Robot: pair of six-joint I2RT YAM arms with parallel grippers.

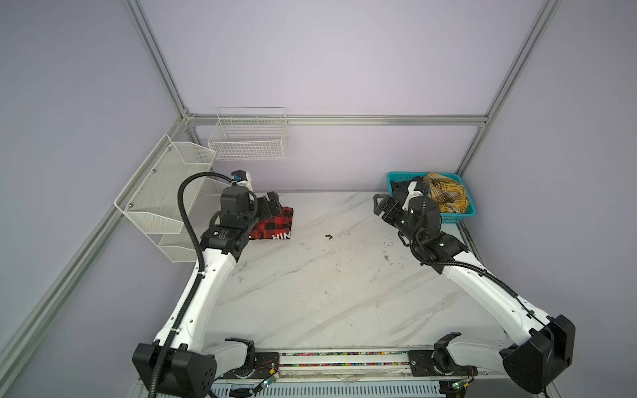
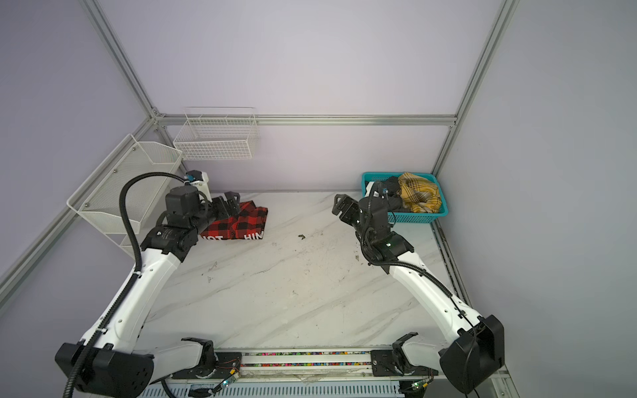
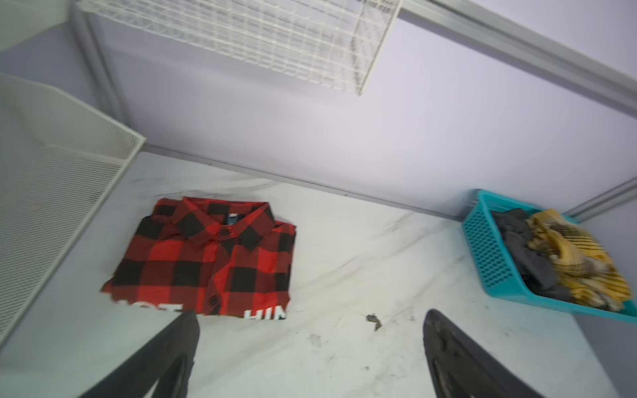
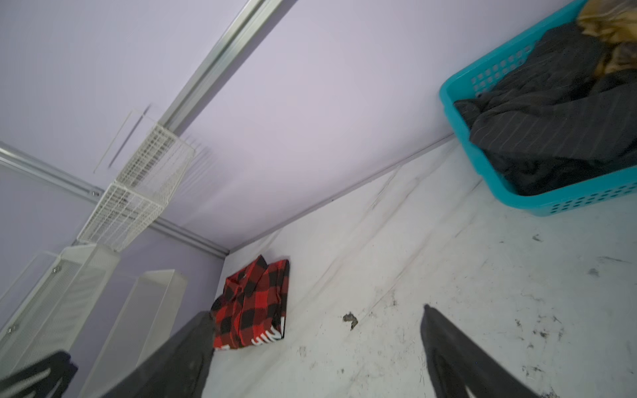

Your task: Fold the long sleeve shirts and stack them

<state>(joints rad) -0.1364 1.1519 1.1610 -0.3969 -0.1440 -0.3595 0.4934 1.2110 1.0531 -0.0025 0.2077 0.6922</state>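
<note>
A red-and-black check shirt (image 1: 275,225) (image 2: 241,224) lies folded flat on the marble table at the back left, collar to the wall, white letters along its near edge. The left wrist view shows it (image 3: 206,258) lying just past the fingertips. My left gripper (image 1: 270,203) (image 3: 310,315) hangs open high above the table, holding nothing. My right gripper (image 1: 381,203) (image 4: 317,312) stands open and empty beside the teal basket (image 1: 455,217), which holds a yellow plaid shirt (image 1: 448,194) and a dark striped one (image 4: 551,113).
A white wire basket (image 1: 248,138) hangs on the back wall. A white mesh rack (image 1: 162,193) stands along the left wall, close to the left arm. A small dark scrap (image 1: 328,236) lies mid-table. Aluminium frame posts border the table.
</note>
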